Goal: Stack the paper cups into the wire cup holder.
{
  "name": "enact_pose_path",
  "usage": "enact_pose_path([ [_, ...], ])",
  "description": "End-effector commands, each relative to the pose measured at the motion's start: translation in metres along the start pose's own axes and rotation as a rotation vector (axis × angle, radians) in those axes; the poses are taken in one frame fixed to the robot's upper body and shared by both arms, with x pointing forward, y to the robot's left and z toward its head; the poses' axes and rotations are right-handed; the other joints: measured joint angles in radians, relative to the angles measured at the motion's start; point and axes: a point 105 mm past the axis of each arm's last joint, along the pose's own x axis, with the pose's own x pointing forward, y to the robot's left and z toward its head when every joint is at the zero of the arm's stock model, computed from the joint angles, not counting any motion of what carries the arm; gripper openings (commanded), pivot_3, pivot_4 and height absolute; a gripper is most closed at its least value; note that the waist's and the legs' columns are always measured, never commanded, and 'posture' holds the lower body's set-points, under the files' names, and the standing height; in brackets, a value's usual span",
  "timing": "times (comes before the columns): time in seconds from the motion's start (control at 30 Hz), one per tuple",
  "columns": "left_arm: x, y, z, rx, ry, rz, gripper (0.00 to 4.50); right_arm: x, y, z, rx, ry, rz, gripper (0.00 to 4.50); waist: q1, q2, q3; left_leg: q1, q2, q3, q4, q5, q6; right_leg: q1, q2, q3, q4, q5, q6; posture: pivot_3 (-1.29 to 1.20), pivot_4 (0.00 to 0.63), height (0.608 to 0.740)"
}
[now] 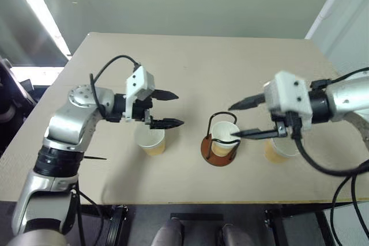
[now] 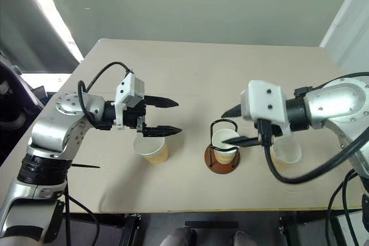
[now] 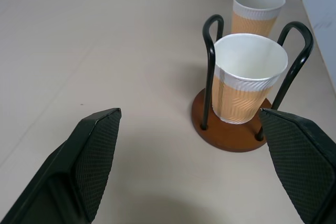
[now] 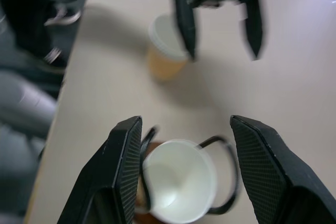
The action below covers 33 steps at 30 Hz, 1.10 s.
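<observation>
The wire cup holder [image 1: 207,149] stands near the table's front edge, with one paper cup [image 1: 223,132] upright inside its black arches. My right gripper [image 1: 232,122] hovers open just above that cup, its fingers either side of the rim [image 4: 178,179] and holding nothing. A second paper cup [image 1: 151,141] stands to the left of the holder, below and just nearer me than my left gripper [image 1: 180,109], which is open and empty and points toward the holder [image 3: 226,135]. A third paper cup [image 1: 278,150] stands right of the holder, partly hidden under my right wrist.
The beige table [image 1: 196,67] stretches bare behind the cups. Its front edge runs close below the holder. Black cables hang from both arms, and a pale wall rises at the far right.
</observation>
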Motion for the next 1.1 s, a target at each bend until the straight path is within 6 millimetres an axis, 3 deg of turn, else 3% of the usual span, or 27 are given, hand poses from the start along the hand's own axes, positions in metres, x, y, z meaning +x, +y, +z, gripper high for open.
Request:
enact_pose_path([
  [0.03, -0.021, -0.005, 0.026, 0.082, -0.024, 0.006, 4.50, -0.018, -0.015, 0.018, 0.025, -0.079, -0.101, 2.65, 0.000, 0.000, 0.000, 0.000, 0.000, 0.000, 0.000, 0.000, 0.000, 0.000, 0.000, 0.000, 0.000, 0.000, 0.000, 0.00, 0.150, 0.740],
  [0.27, -0.041, -0.019, 0.052, 0.123, -0.042, -0.017, 4.50, -0.027, -0.019, 0.023, 0.088, -0.126, -0.121, 2.65, 0.001, 0.000, 0.000, 0.000, 0.000, 0.000, -0.001, 0.000, 0.000, 0.000, 0.000, 0.000, 0.000, 0.000, 0.000, 0.00, 0.150, 0.740],
  [0.47, -0.046, -0.035, 0.052, 0.184, 0.050, -0.048, 4.50, -0.029, -0.021, 0.021, 0.110, -0.120, -0.109, 2.65, -0.002, 0.000, 0.000, 0.000, 0.000, 0.000, -0.001, 0.000, 0.000, 0.000, 0.000, 0.000, 0.000, 0.000, 0.000, 0.00, 0.150, 0.740],
  [0.7, -0.056, -0.036, 0.016, 0.352, 0.364, 0.011, 4.50, -0.035, -0.021, 0.016, 0.144, -0.095, -0.082, 2.65, -0.005, 0.001, 0.000, 0.001, 0.000, 0.000, -0.002, 0.000, 0.000, 0.000, 0.000, 0.000, 0.000, -0.001, -0.001, 0.00, 0.150, 0.740],
  [0.87, -0.057, -0.041, 0.009, 0.375, 0.411, 0.010, 4.50, -0.038, -0.021, 0.015, 0.162, -0.078, -0.061, 2.65, -0.005, 0.001, 0.000, 0.000, 0.000, -0.001, -0.002, -0.001, 0.000, -0.001, 0.000, 0.000, 0.001, -0.002, -0.003, 0.00, 0.150, 0.740],
  [1.1, -0.048, -0.042, -0.016, 0.371, 0.483, -0.003, 4.50, -0.039, -0.026, 0.016, 0.160, -0.072, -0.061, 2.65, -0.007, 0.001, 0.000, 0.000, 0.000, -0.001, -0.002, -0.002, -0.002, -0.002, 0.000, 0.000, 0.002, -0.003, -0.005, 0.00, 0.150, 0.740],
])
